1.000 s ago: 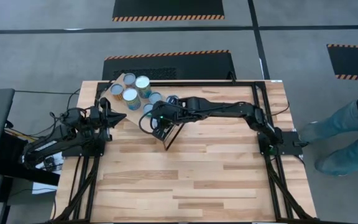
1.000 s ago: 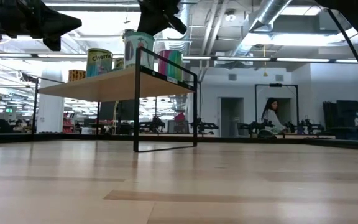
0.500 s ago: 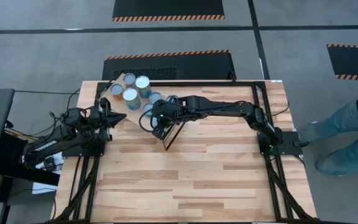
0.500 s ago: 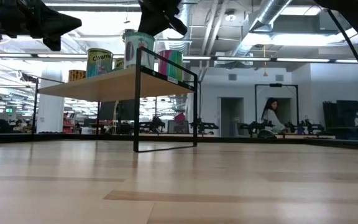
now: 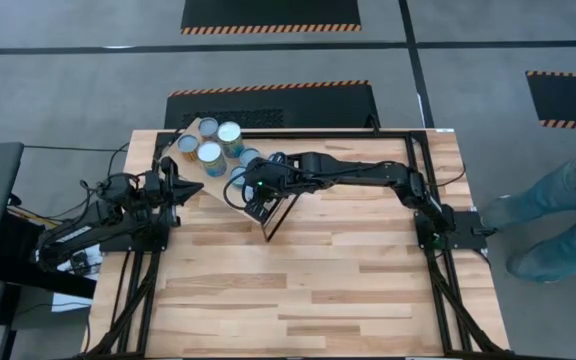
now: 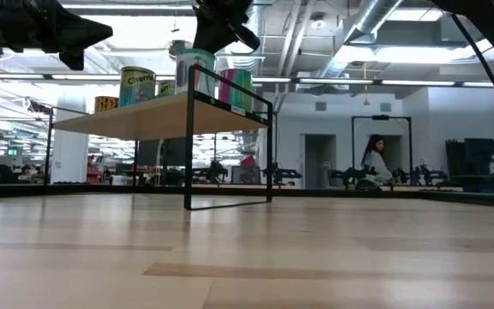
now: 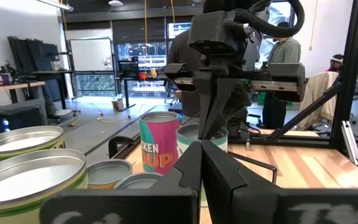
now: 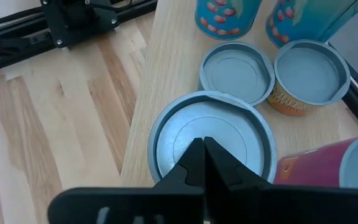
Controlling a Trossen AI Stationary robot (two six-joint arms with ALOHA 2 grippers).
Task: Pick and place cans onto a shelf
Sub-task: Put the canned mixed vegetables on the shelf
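The light wood shelf (image 5: 184,165) stands at the table's far left, and several cans (image 5: 210,154) stand on it. My right gripper (image 8: 204,149) is shut, straight over the round silvery top of a teal can (image 8: 213,140) near the shelf's near edge. The low view shows this can (image 6: 195,73) at the dark-framed end under the gripper (image 6: 206,39). A pink can (image 7: 160,144) stands next to it. My left gripper (image 7: 201,163) is shut and empty, higher than the shelf at its left end (image 5: 190,190). My right gripper points down with its shut fingertips (image 8: 196,152) on or just above the middle of the teal can's top (image 8: 185,134). I cannot tell whether they touch it. The can stands upright on the shelf.
The shelf's dark frame legs (image 6: 187,163) stand on the plank table (image 6: 247,249). The table's near half is bare wood (image 5: 308,290). A person's legs (image 5: 553,215) are past the table's right edge. Another person (image 6: 374,159) is far off in the room.
In the low view the teal can under my right gripper has shifted a little along the shelf, and its top now shows slightly lower. My right gripper has stayed over it, shut.
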